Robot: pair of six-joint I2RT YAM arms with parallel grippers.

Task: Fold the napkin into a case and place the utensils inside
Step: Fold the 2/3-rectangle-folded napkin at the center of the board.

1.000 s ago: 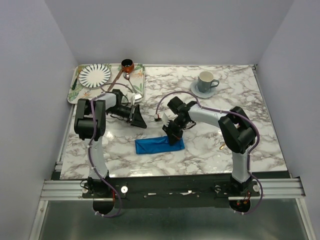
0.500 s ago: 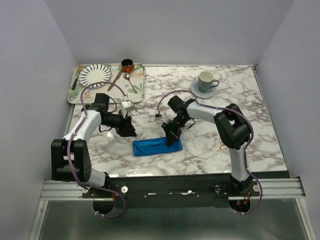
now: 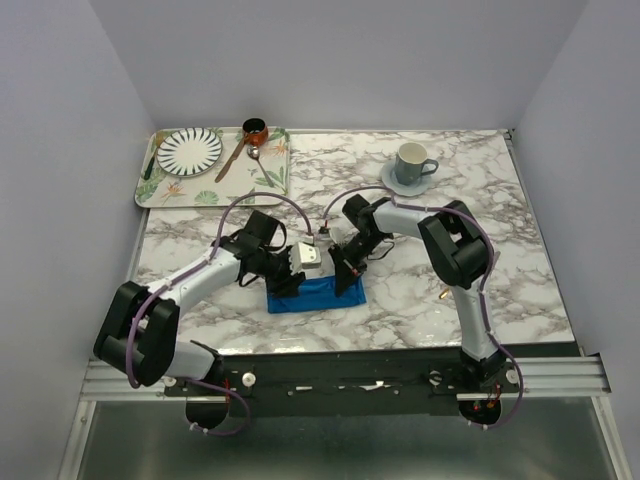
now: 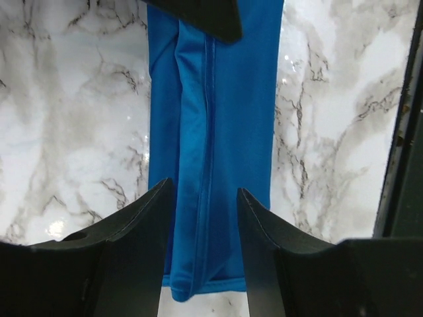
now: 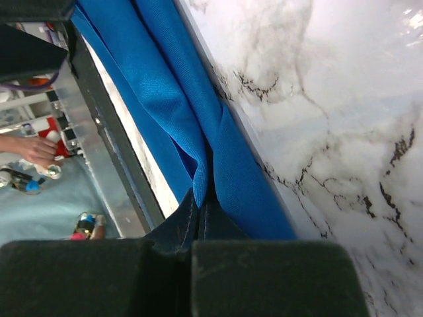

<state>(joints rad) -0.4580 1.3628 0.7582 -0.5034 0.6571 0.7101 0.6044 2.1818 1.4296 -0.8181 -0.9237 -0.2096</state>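
Observation:
The napkin [image 3: 318,294] lies as a narrow blue strip, the case, on the marble near the front middle. My left gripper [image 3: 290,281] is open at its left end; in the left wrist view the fingers [image 4: 142,221] straddle the folded cloth [image 4: 228,119] without touching it. My right gripper [image 3: 346,276] is at the strip's right end, shut on a raised fold of the blue cloth [image 5: 165,99] that is pinched at its tips [image 5: 200,198]. Of the utensils, a small gold-coloured tip [image 3: 441,296] peeks out beside the right arm.
A patterned tray [image 3: 279,176] at the back left holds a striped plate [image 3: 190,150], a small brown bowl [image 3: 255,129] and a brown-handled spoon [image 3: 236,155]. A grey cup on a saucer [image 3: 411,164] stands at the back right. The table's front edge runs close in front of the napkin.
My left arm swung from beside the tray toward the front, to the napkin's left end, and its jaws widened. The right gripper kept its pinch on the cloth and barely moved.

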